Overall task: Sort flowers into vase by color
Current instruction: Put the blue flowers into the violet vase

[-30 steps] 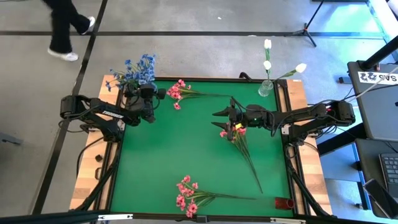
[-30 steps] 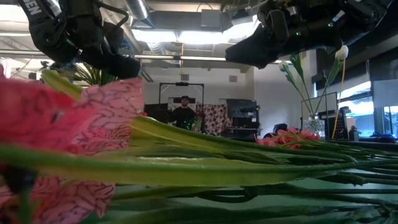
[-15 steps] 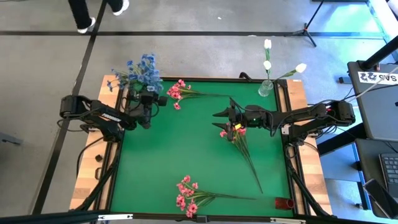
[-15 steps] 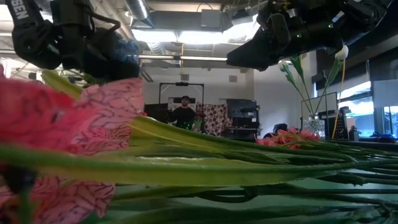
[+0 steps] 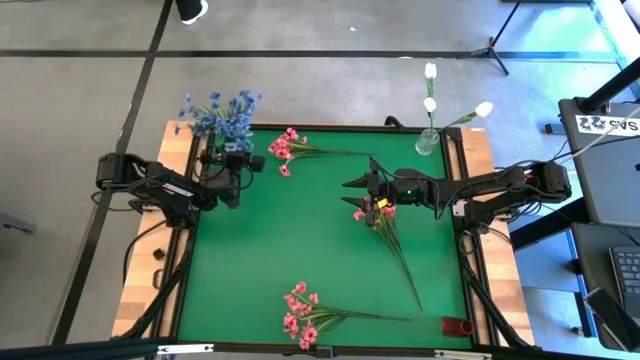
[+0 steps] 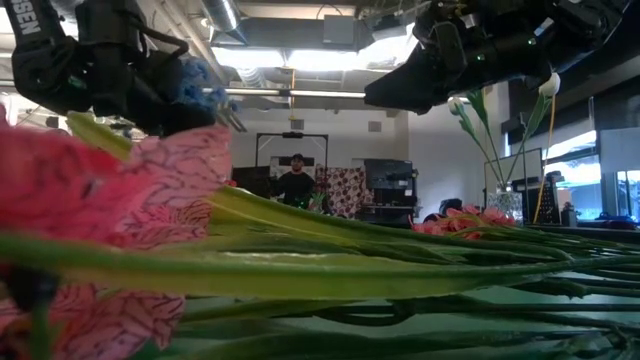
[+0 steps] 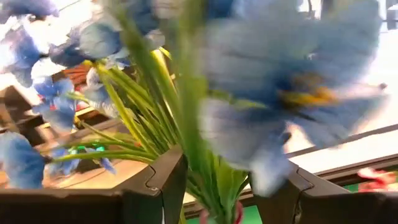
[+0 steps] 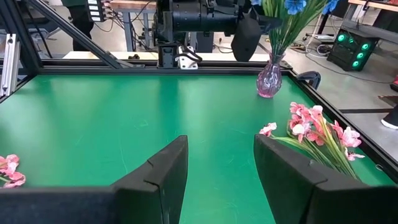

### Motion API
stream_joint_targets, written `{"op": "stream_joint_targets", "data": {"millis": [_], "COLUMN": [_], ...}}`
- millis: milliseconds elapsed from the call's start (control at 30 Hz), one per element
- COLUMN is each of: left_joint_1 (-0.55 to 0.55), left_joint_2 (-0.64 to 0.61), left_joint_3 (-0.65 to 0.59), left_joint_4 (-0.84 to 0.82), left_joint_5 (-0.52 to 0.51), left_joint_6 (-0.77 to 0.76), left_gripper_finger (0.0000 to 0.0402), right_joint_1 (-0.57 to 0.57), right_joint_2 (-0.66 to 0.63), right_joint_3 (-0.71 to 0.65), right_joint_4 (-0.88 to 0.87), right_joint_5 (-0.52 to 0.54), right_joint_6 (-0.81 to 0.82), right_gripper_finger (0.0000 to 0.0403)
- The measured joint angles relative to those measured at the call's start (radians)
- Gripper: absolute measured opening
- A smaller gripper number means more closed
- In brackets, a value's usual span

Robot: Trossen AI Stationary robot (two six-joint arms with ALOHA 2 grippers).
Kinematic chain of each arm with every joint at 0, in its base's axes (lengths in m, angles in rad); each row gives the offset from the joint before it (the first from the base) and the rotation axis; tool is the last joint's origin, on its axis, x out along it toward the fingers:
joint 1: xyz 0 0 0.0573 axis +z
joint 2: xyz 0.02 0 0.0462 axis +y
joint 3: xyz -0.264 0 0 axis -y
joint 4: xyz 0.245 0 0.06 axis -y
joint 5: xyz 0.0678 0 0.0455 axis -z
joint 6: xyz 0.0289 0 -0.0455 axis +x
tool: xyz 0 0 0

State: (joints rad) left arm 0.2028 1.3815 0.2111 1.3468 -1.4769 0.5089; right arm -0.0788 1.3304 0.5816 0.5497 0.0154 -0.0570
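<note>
Blue flowers [image 5: 222, 110] stand in a small pinkish glass vase [image 8: 270, 79] at the table's far left corner. My left gripper [image 5: 226, 162] is open right at the bunch, and its two fingers [image 7: 166, 186] stand on either side of the green stems [image 7: 208, 180]. My right gripper [image 5: 362, 185] is open and empty, hovering high over the mat above the blooms of a pink spray [image 5: 385, 225] lying at centre right. White tulip buds [image 5: 430, 100] stand in a clear vase [image 5: 427, 142] at the far right. My left gripper has its open fingers level on either side of the blue flowers' stems [image 7: 208, 180], just above the vase. I cannot tell whether a finger touches the stems.
A second pink spray [image 5: 290, 148] lies on the green mat near the far edge, and a third [image 5: 305, 315] near the front edge. A small red object [image 5: 457, 326] sits at the near right corner. The middle of the mat [image 5: 290, 235] is bare.
My left gripper has sunk a little. The blue bunch has leaned and shifted a little to the right. My right gripper has kept still.
</note>
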Motion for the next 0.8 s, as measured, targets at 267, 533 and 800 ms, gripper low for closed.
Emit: {"op": "stream_joint_targets", "data": {"millis": [267, 533, 800], "left_joint_1": [0.0, 0.0, -0.022], "left_joint_2": [-0.053, -0.173, -0.205], "left_joint_3": [0.0, 0.0, 0.0], "left_joint_4": [0.0, 0.001, -0.008], "left_joint_5": [-0.032, -0.048, -0.048], "left_joint_6": [0.025, 0.088, 0.021], "left_gripper_finger": [0.0155, 0.0155, 0.0155], "right_joint_1": [0.0, 0.0, 0.0], "right_joint_2": [0.0, 0.0, 0.0], "right_joint_3": [0.0, 0.0, 0.0], "right_joint_4": [0.0, 0.007, 0.009], "right_joint_5": [0.027, 0.029, 0.029], "right_joint_6": [0.011, 0.011, 0.026], "right_gripper_finger": [0.0182, 0.0182, 0.0182]}}
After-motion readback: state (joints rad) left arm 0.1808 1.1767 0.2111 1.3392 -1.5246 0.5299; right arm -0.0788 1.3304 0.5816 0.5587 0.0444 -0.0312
